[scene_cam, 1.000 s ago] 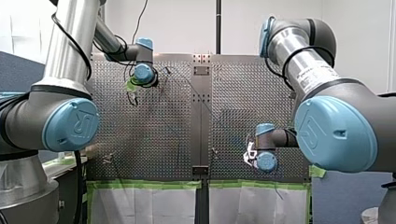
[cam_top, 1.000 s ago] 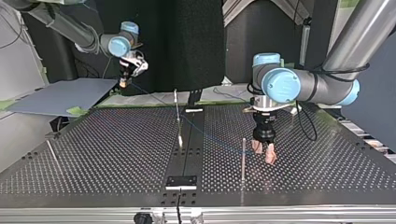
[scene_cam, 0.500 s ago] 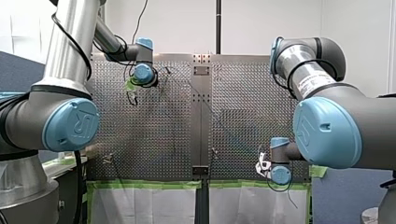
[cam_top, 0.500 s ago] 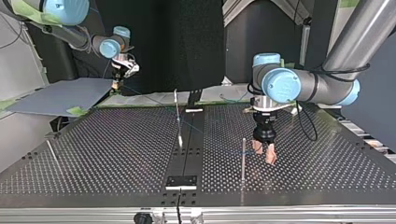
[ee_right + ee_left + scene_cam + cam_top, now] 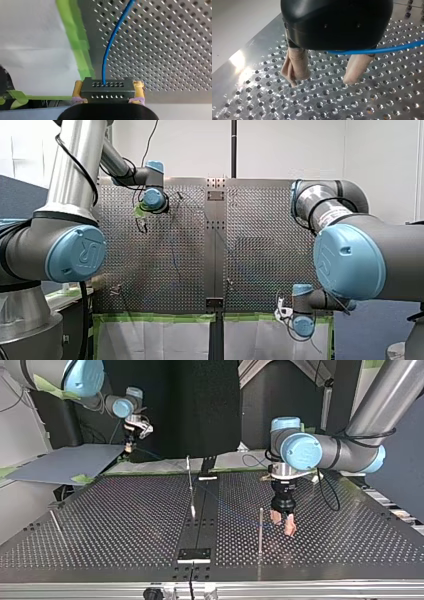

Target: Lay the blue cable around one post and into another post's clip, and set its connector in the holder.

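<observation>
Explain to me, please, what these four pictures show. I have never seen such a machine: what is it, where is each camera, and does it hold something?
These are two robot arms working at a metal table full of small holes. The front view looks from behind the arms. The top view faces them from across the table, so the sides are crossed there. The other two cameras sit on the wrists and look along each gripper.

On the table stand thin metal posts. My right gripper, with yellow pads, is closed on a dark connector, and a blue cable leaves that connector. My left gripper hangs just above the table with its beige fingers apart. The cable passes one finger, but they clamp nothing that I can see.
</observation>
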`<move>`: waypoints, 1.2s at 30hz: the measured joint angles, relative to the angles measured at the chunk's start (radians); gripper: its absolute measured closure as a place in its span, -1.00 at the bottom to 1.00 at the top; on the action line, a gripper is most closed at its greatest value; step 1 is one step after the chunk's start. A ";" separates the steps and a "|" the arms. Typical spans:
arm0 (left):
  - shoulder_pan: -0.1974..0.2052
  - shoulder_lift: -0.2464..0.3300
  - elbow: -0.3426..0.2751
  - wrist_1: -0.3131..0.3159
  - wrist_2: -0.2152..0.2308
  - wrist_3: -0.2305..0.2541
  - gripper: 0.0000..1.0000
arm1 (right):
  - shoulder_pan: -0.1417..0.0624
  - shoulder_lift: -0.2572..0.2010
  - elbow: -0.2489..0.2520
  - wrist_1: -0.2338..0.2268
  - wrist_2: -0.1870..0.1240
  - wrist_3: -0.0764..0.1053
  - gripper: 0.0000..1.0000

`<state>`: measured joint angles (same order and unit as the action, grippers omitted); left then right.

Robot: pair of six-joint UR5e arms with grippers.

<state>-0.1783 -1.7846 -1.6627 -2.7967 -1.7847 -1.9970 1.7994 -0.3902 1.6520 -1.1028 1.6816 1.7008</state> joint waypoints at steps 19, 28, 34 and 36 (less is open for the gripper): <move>0.001 0.000 0.000 -0.001 0.000 0.000 -1.00 | 0.048 0.187 0.020 -0.187 -0.089 -0.062 0.99; 0.002 0.000 -0.001 -0.001 0.000 -0.001 -1.00 | 0.073 0.275 0.051 -0.275 -0.088 -0.068 0.99; 0.002 0.000 -0.001 -0.001 0.000 0.000 -1.00 | 0.089 0.333 0.063 -0.301 -0.089 -0.069 0.99; 0.002 0.000 -0.001 -0.001 0.000 0.000 -1.00 | 0.093 0.351 0.065 -0.296 -0.089 -0.069 0.99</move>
<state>-0.1768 -1.7846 -1.6633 -2.7982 -1.7847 -1.9966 1.8927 -0.0395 1.7171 -1.3985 1.5925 1.6323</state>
